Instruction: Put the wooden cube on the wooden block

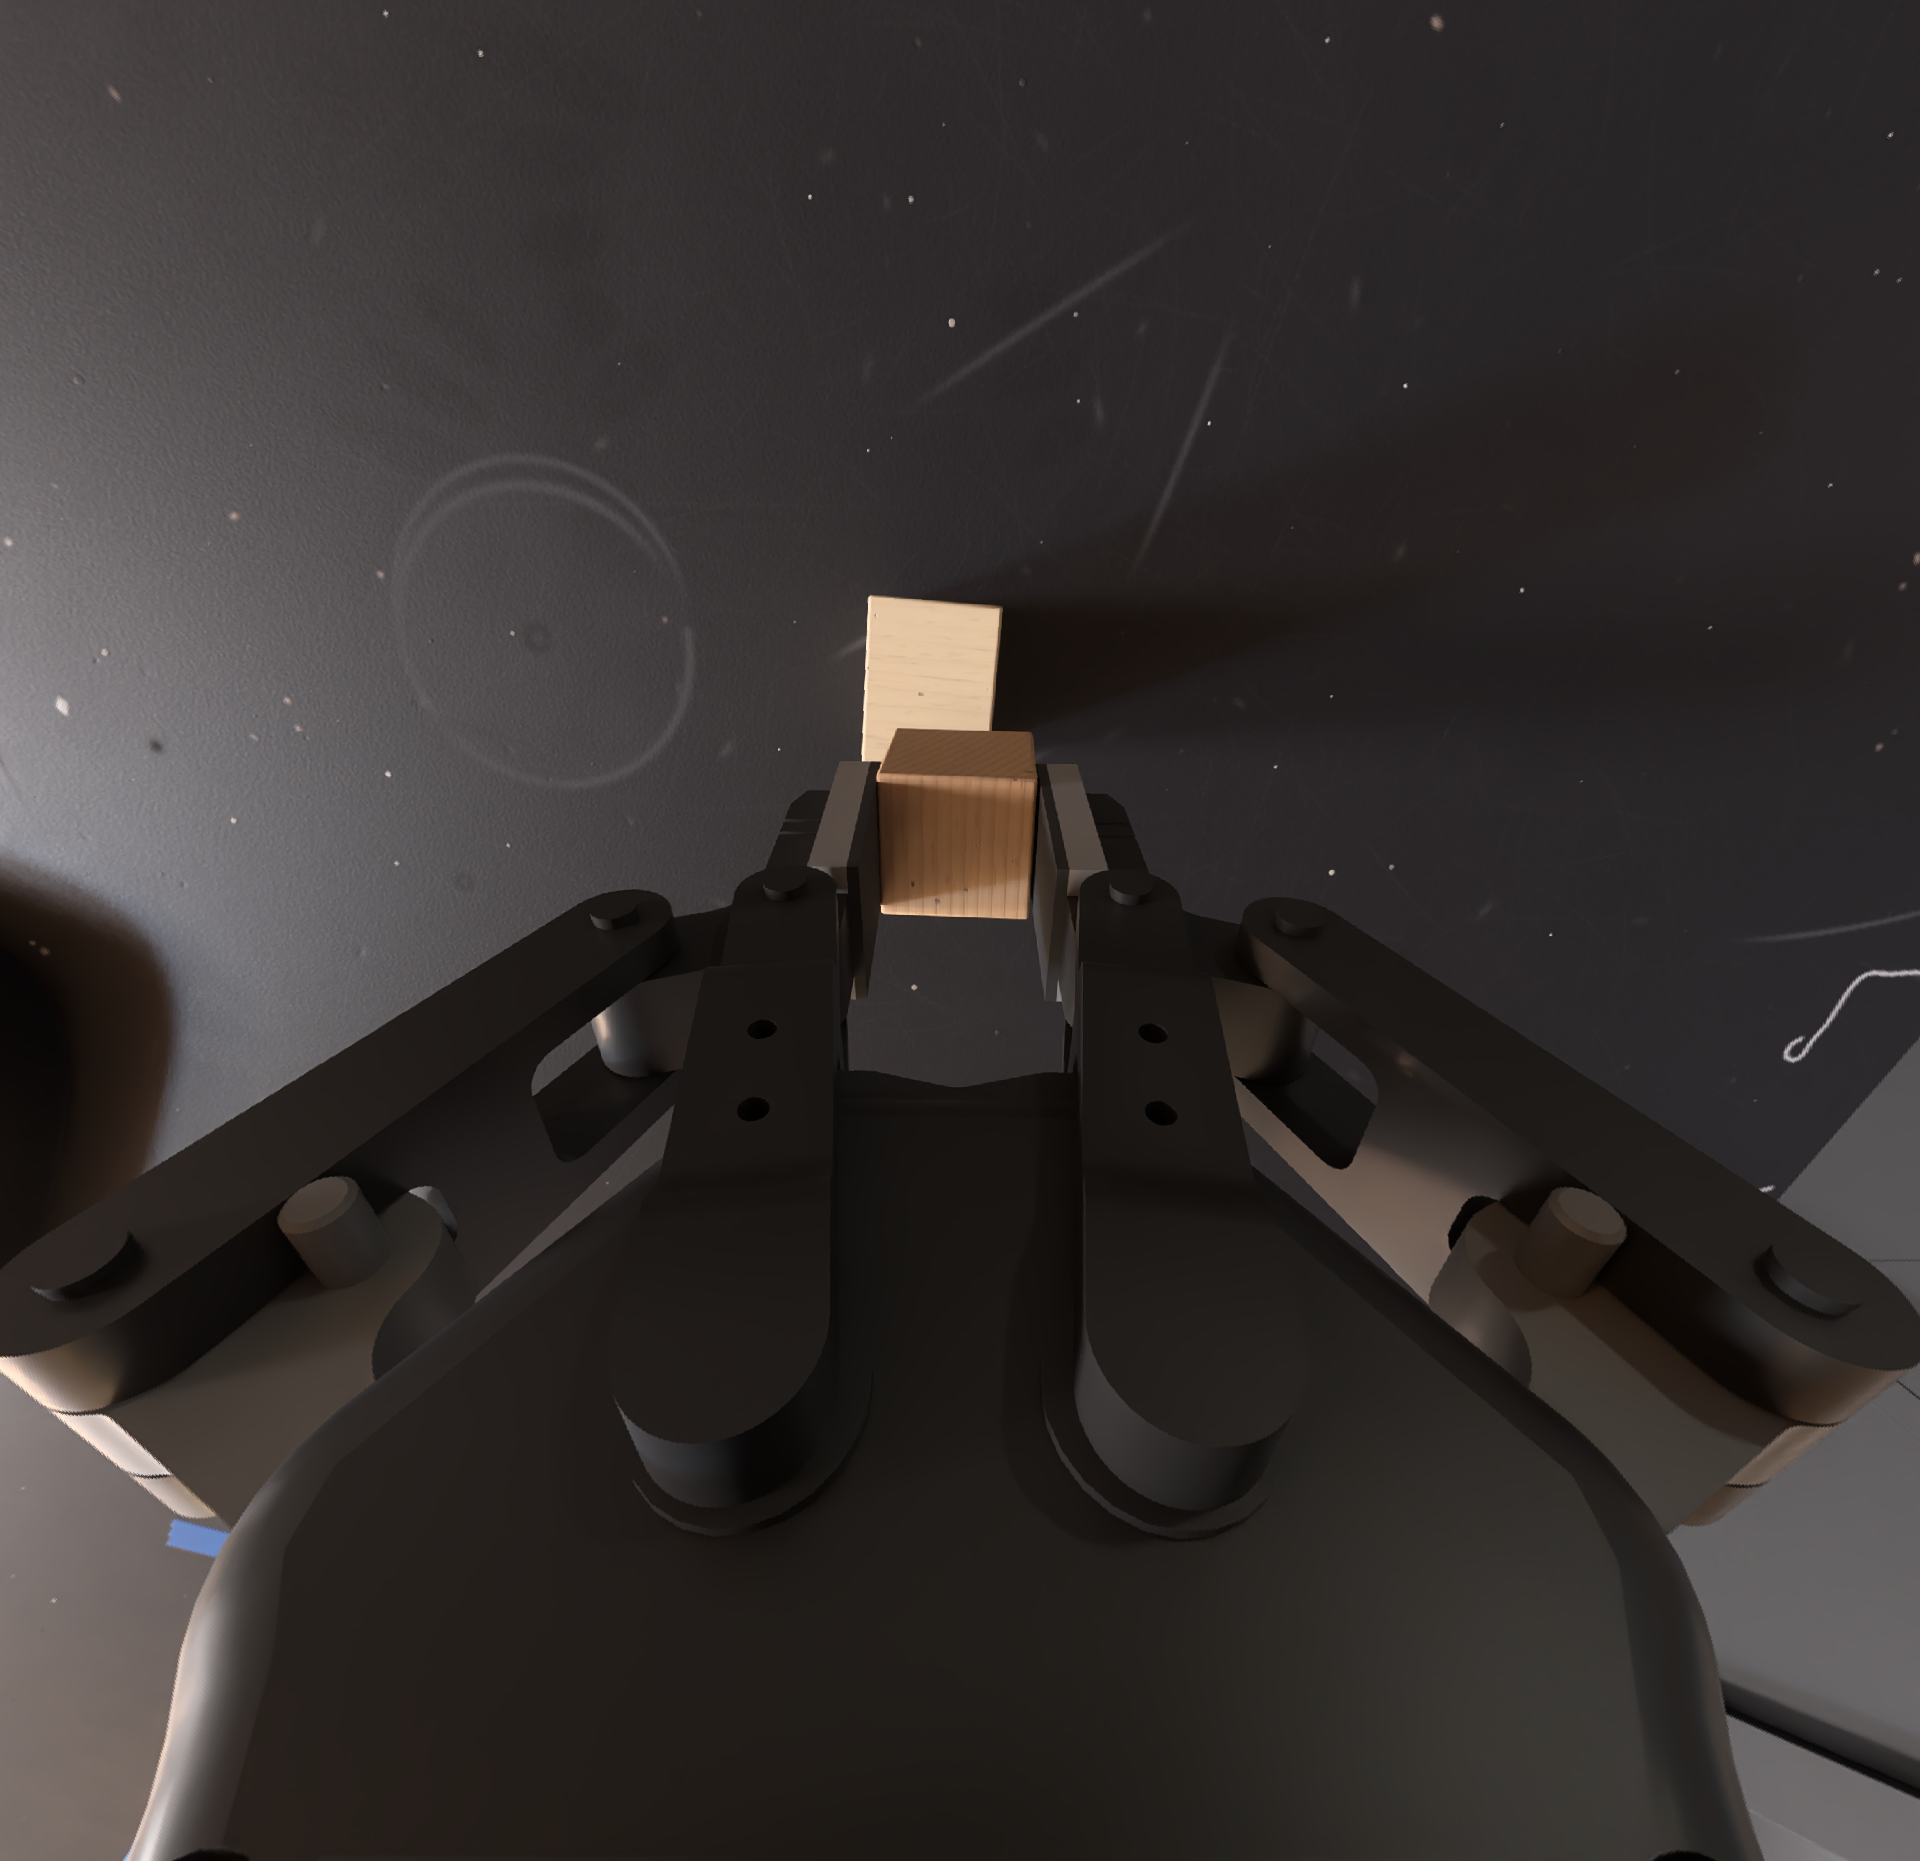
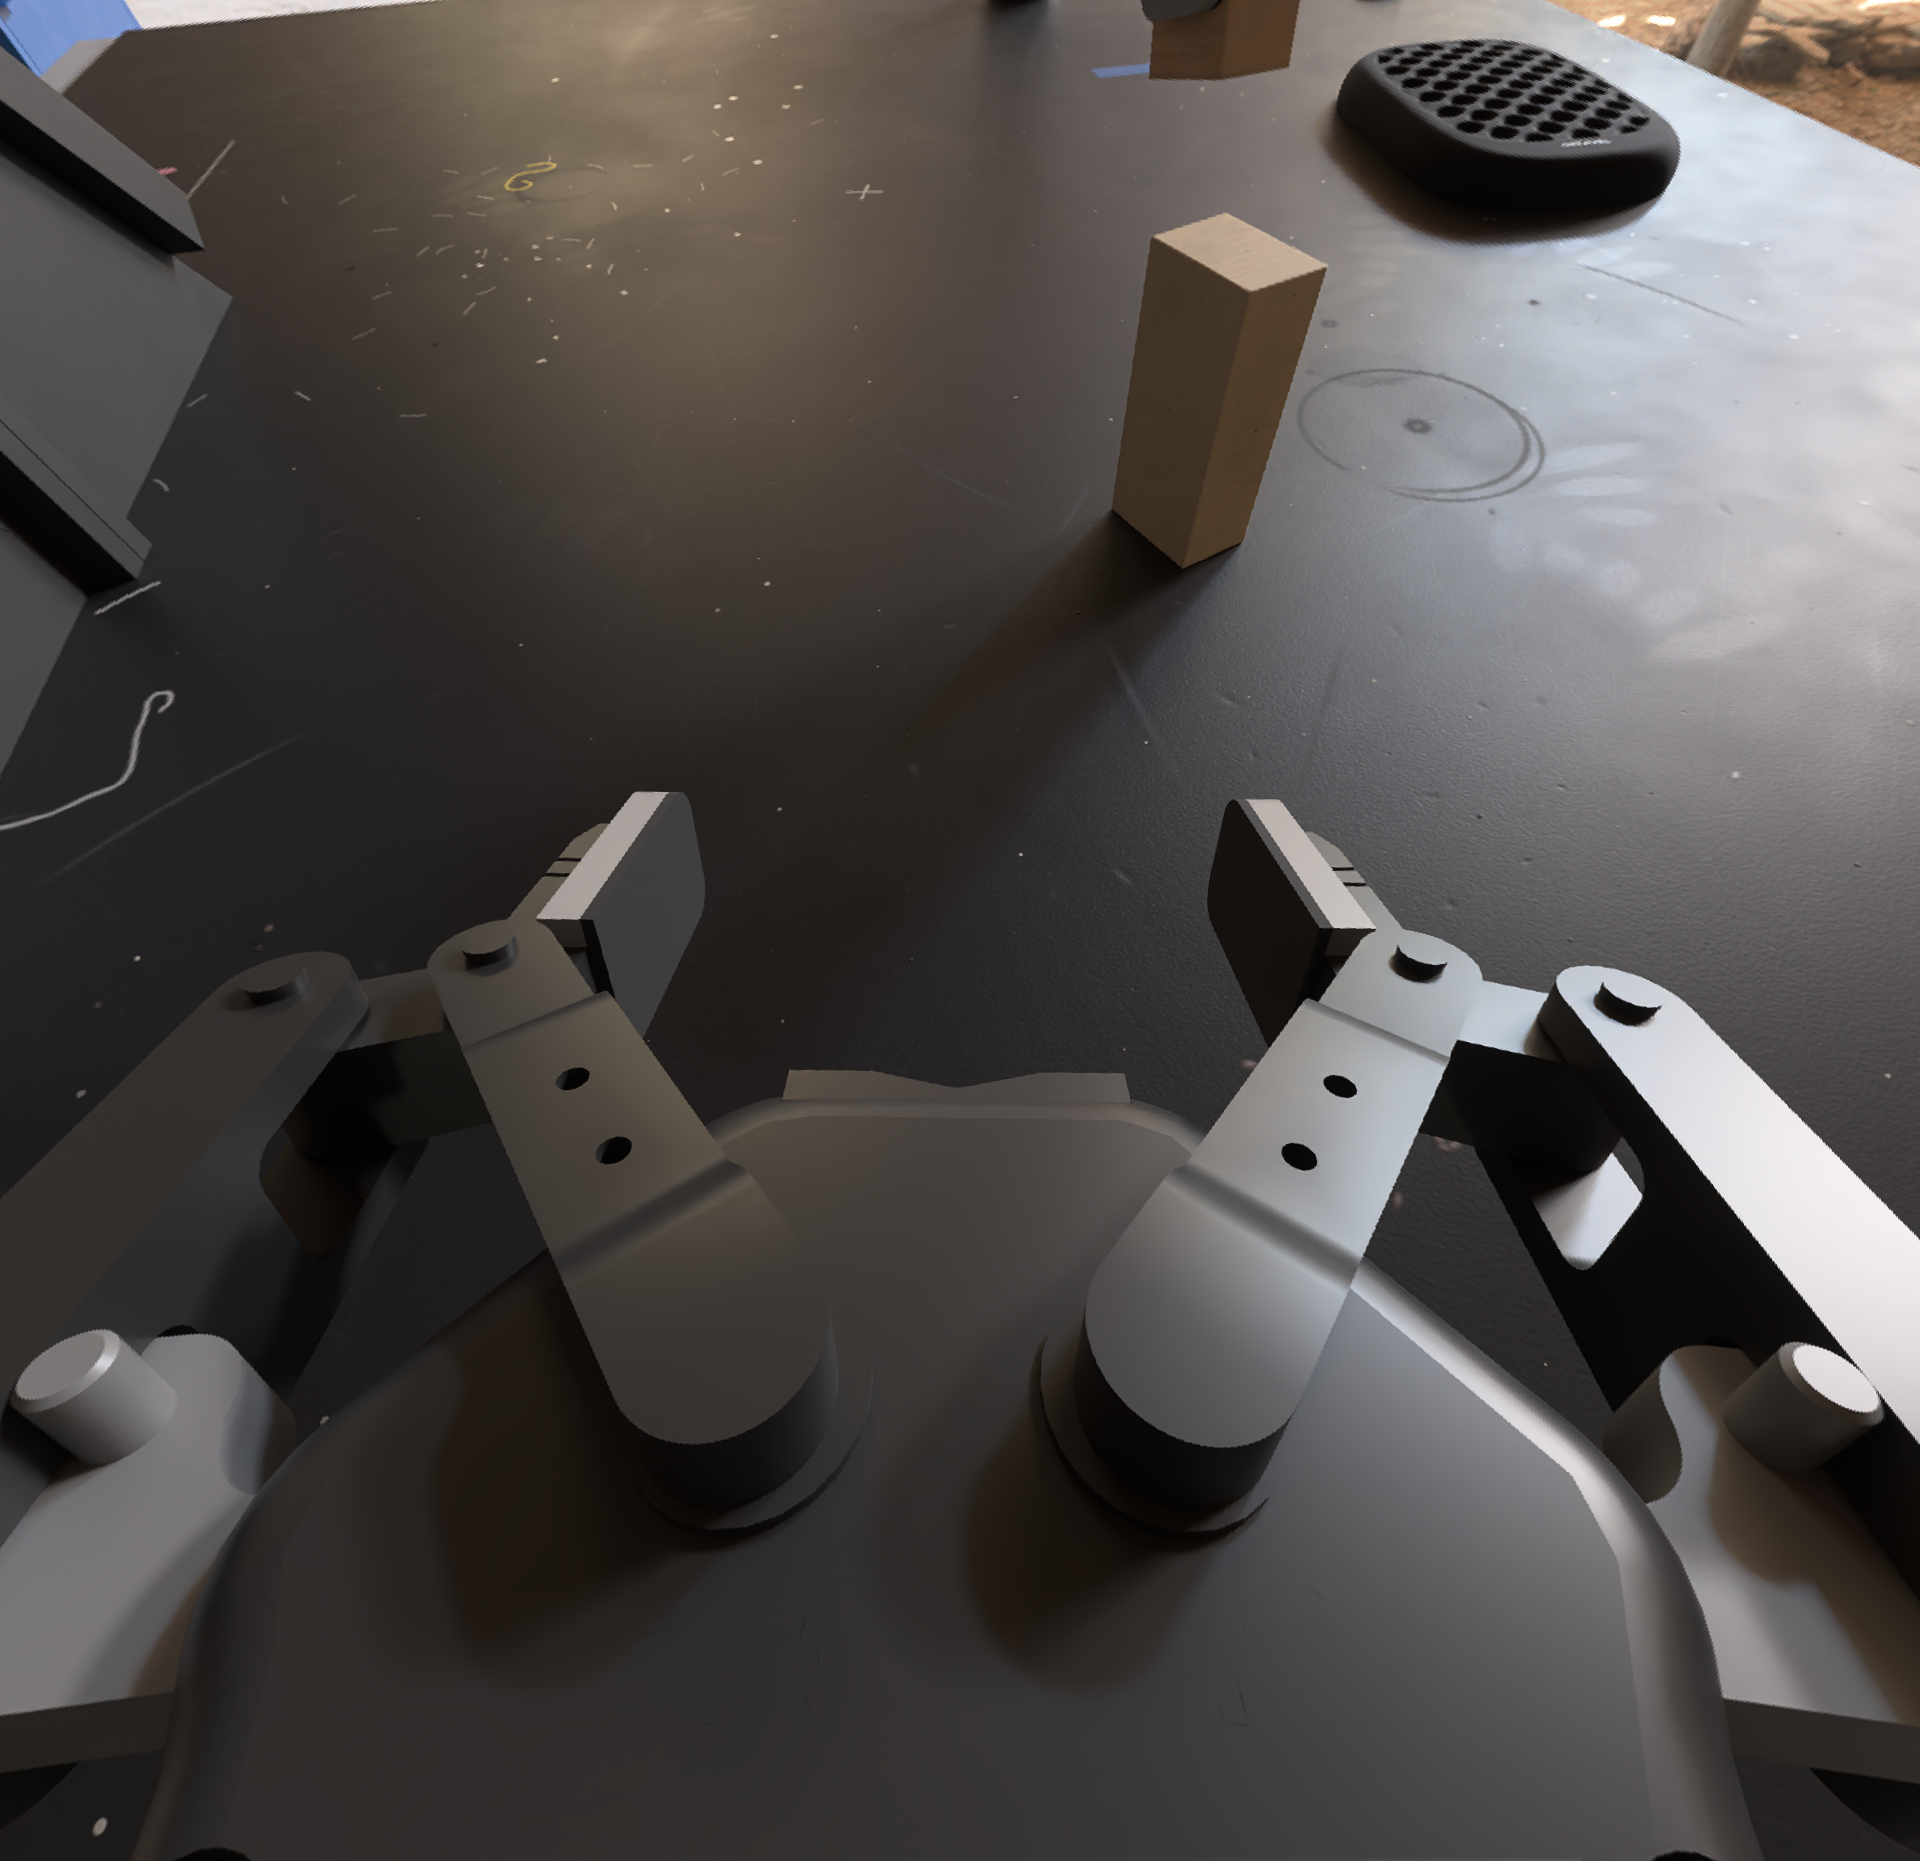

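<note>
Left gripper [image 1: 957, 835] is pinching the wooden cube [image 1: 957, 837]. One finger pad presses on each side of the cube, so it cannot slip out or turn. The cube is held up in the air, high above the dark table [image 1: 520, 253]. I think it is kept that high so it can pass over the top of the wooden block [image 1: 932, 681] without bumping it.

Looking down past the cube, the block's pale top sits just beyond it. So the cube is close to being over the block, but not right over it.

From the right wrist view, the wooden block [image 2: 1210, 388] stands tall on its small end on the table [image 2: 727, 564]. That makes its top a small spot to land on. A tall thin block like this could tip if the cube pushes it from the side. The cube [image 2: 1226, 14] shows far away at the top of this view, up in the air and held by the left gripper, higher than the block's top.

Right gripper [image 2: 956, 876] has its fingers spread wide and holds nothing. It hangs over bare table, well apart from the block, so it seems to be keeping out of the way.

A black pad with many round holes [image 2: 1507, 128] lies on the table beyond the block. It plays no part in this job.

I would guess the next step is to line the cube up over the block's top, then lower it gently and let go.
</note>
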Robot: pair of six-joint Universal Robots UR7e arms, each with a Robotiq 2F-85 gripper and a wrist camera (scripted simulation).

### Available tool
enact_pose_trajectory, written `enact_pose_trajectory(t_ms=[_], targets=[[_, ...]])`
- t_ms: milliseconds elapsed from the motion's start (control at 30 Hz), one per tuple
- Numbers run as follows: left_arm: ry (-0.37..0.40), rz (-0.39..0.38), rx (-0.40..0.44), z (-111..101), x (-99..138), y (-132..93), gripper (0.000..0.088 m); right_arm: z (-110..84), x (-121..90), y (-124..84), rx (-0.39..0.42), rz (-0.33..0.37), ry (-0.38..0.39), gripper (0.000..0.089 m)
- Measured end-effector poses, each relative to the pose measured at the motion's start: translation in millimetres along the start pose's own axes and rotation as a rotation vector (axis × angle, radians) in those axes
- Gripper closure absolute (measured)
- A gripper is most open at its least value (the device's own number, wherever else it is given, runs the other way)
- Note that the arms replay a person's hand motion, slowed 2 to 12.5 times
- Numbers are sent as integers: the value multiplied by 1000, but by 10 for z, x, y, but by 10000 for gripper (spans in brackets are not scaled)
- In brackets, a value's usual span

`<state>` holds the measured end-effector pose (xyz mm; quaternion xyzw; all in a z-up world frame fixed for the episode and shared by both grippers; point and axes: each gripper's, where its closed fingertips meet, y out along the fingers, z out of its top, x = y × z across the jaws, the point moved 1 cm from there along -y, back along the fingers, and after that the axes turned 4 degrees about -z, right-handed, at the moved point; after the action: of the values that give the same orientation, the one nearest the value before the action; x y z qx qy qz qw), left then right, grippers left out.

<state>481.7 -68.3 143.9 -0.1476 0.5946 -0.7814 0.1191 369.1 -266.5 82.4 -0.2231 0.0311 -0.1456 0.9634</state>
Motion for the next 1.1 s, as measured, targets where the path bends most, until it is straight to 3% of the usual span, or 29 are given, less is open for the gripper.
enact_pose_trajectory(t_ms=[1100], targets=[[13,-15,-56,122,-34,250,627,-64,28,-57,3,-6,14,59]])
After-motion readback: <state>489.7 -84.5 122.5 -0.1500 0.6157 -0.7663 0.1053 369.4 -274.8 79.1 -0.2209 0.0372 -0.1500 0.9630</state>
